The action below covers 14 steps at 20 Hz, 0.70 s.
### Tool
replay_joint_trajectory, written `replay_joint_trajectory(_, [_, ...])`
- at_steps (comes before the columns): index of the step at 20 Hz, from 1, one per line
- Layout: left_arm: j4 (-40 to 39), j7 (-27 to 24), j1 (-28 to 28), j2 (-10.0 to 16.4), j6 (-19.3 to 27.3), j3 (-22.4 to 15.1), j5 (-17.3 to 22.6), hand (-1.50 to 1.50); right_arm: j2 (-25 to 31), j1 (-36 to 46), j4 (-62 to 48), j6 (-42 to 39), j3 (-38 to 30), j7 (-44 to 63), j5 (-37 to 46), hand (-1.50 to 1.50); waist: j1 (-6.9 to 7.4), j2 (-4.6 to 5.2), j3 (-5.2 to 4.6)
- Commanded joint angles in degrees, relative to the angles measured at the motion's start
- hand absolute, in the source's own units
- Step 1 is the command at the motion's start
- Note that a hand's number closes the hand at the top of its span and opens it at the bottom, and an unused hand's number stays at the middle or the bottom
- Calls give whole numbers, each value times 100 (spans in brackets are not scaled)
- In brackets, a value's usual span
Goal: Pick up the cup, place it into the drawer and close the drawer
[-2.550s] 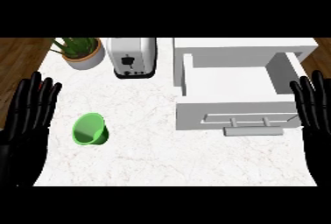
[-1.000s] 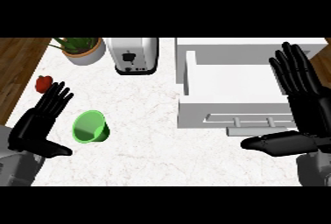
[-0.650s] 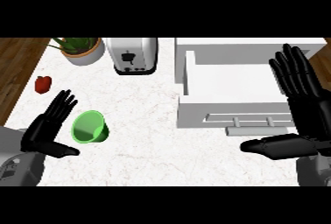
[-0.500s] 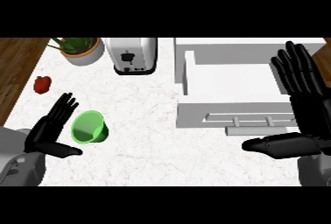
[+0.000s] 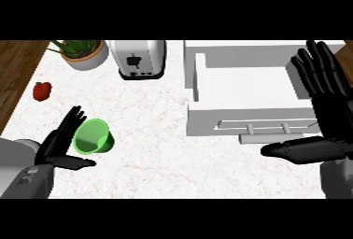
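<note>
While I look down from the head view, my left hand (image 5: 63,142) is released: fingers straight and slightly spread, pointing away from me, thumb stuck out to the right. It grasps nothing. The cup (image 5: 93,136), green, sits on the counter (image 5: 172,163) just right of those fingers and above the thumb. I see into its mouth, but I can't tell if it is upright or tipped. Its left edge meets the fingers in this view, so I can't tell whether they touch or are barely apart.

My right hand (image 5: 331,116) is flat open too, with fingers straight and the thumb reaching left. It holds nothing. The drawer (image 5: 207,122), white and pulled open, lies left of that hand. The fingers cover its right wall, so I can't tell whether there is contact. The drawer handle (image 5: 269,125) is just above the thumb.

The toaster (image 5: 141,58) is well up and right of the left hand. The dark mark on it looks like a lever slot and is too small to read further. The potted plant (image 5: 82,51) is well above the left hand, and a red pepper (image 5: 43,91) is up-left of it, near the counter's edge.

Both forearms are cut off by the lower edge, and the plant and toaster are cut off at the top.
</note>
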<state>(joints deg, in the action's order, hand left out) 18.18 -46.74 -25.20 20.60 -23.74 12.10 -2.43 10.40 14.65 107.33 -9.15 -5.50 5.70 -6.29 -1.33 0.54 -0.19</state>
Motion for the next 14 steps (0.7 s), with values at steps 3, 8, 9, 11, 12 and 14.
replay_joint_trajectory(3, [-499,-926,-183,-157,-271,-21,-128,-150,-66,11,-52,0,136,-70,124,-150,-70,37,-14])
replay_joint_trajectory(8, [-672,-1076,-278,-108,-229,-45,-210,-150,-50,58,16,-24,102,95,1,-150,-73,28,-12])
replay_joint_trajectory(9, [-648,-1137,-258,-88,-284,12,-146,-150,228,201,-315,-258,-217,-73,-185,-150,-54,40,-11])
replay_joint_trajectory(11, [-650,-1362,-145,-292,-153,-80,-240,-150,45,316,-129,-40,-118,159,-189,-150,-57,31,-14])
replay_joint_trajectory(12, [-695,-1264,-262,-138,-255,-84,-261,-150,33,328,-29,-9,-91,225,-181,-150,-78,32,-15])
replay_joint_trajectory(14, [-737,-1282,-289,-186,-292,-106,-285,-150,114,177,-194,-146,-112,-45,-88,-150,-83,41,-14])
